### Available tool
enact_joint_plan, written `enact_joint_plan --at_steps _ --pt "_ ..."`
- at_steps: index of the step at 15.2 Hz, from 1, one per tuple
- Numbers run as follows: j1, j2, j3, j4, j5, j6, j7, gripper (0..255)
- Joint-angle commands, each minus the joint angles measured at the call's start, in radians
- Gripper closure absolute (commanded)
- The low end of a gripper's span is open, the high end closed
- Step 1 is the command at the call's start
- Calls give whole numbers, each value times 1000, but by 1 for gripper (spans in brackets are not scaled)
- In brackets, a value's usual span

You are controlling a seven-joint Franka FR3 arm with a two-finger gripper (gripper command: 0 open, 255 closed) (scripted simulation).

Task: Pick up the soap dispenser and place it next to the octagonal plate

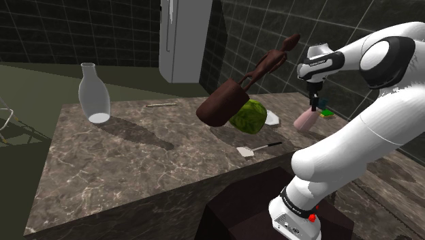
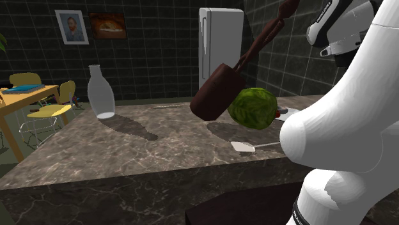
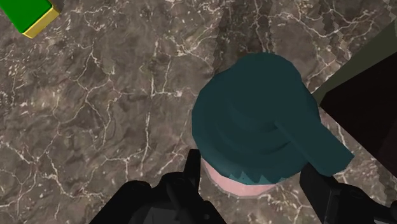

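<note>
Got my black pincer [image 3: 254,173] clamped on the pink soap dispenser with the teal pump top [image 3: 254,124], one finger on each side of the body. It hangs tilted over the dark marbled countertop [image 1: 136,163] by the corner, near the white octagonal plate [image 1: 272,117] and round green cabbage [image 1: 248,117], on the shoulder view's right of both.
</note>
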Motion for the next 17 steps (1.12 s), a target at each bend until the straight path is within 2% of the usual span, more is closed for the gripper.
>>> enact_joint_plan --at_steps 1,6,7,12,16,17 --pt "-1 2 -1 -3 -1 6 1 255" --pt "-1 2 -1 -3 -1 6 1 255" --pt "-1 2 -1 -3 -1 6 1 0" --pt "-1 2 -1 -3 -1 6 1 0" --pt "23 -24 36 86 22 -119 -6 0" --pt "23 -24 36 86 22 -119 -6 0"
